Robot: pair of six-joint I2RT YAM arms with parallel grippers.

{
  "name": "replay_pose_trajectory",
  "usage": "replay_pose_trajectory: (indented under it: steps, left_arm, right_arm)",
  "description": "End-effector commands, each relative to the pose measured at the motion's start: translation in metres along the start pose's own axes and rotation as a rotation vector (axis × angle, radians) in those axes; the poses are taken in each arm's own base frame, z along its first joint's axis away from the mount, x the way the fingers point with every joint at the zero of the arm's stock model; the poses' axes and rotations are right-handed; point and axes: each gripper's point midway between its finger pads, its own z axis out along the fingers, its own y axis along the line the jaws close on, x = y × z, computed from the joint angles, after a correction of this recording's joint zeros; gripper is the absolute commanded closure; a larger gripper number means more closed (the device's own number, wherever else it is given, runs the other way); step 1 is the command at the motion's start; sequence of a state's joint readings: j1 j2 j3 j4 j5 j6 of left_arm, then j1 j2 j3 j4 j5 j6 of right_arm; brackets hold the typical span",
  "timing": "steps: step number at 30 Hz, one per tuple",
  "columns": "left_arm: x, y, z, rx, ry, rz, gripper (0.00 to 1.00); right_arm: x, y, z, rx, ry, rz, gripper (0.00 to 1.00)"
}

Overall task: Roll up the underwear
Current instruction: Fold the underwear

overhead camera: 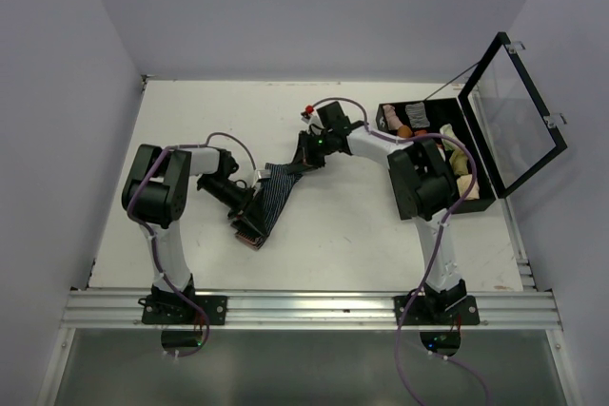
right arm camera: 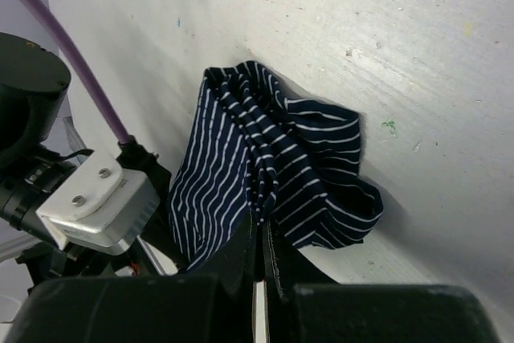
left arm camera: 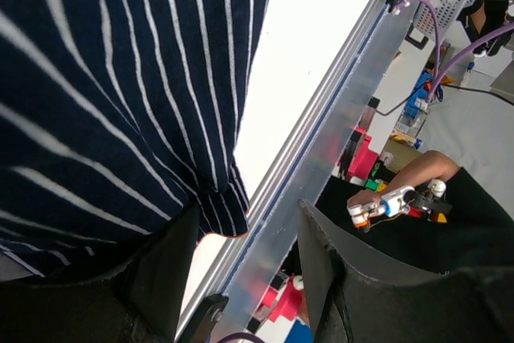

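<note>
In the right gripper only: one underwear (overhead camera: 278,189)

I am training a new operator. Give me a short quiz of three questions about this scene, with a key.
1. True or false: the right gripper is shut on the striped underwear.
2. On which side of the table does the black box stand? A left; B right; C centre.
3. Fill in: the box's lid is ___.
Key: 1 true; 2 B; 3 open.
</note>
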State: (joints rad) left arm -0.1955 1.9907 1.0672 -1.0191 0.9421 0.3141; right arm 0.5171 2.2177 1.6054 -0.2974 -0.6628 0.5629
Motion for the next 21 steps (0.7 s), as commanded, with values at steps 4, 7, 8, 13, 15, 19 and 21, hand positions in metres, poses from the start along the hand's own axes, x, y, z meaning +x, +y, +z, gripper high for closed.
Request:
replay_pose_trajectory:
  steps: [4,7,8,13,15,19,21]
  left_arm:
    - [-0.006,0.053,0.004,-0.194,0.0,0.209,0.41]
    - [-0.006,0.049,0.001,-0.194,-0.004,0.244,0.41]
    - [-0.006,0.048,0.0,-0.196,-0.005,0.247,0.41]
    - [-0.005,0.041,0.001,-0.157,-0.001,0.275,0.38]
    - [-0.009,0.033,-0.001,-0.145,-0.013,0.317,0.34]
    - [-0.031,-0.004,-0.02,-0.137,-0.107,0.462,0.24]
    - [-0.043,-0.023,-0.031,-0.144,-0.155,0.535,0.23]
  right_arm:
    - [-0.014,-0.02,0.01,0.044,-0.039,-0.046,1.0]
    - [-0.014,-0.027,0.017,0.056,-0.033,-0.049,1.0]
    - [-0.014,-0.029,0.019,0.058,-0.033,-0.051,1.0]
    - [-0.021,-0.033,0.028,0.053,-0.029,-0.068,1.0]
    - [-0.021,-0.03,0.028,0.041,-0.022,-0.071,1.0]
    - [-0.027,-0.015,0.021,-0.005,-0.035,-0.111,0.99]
    - [-0.03,-0.005,0.018,-0.036,-0.046,-0.134,0.95]
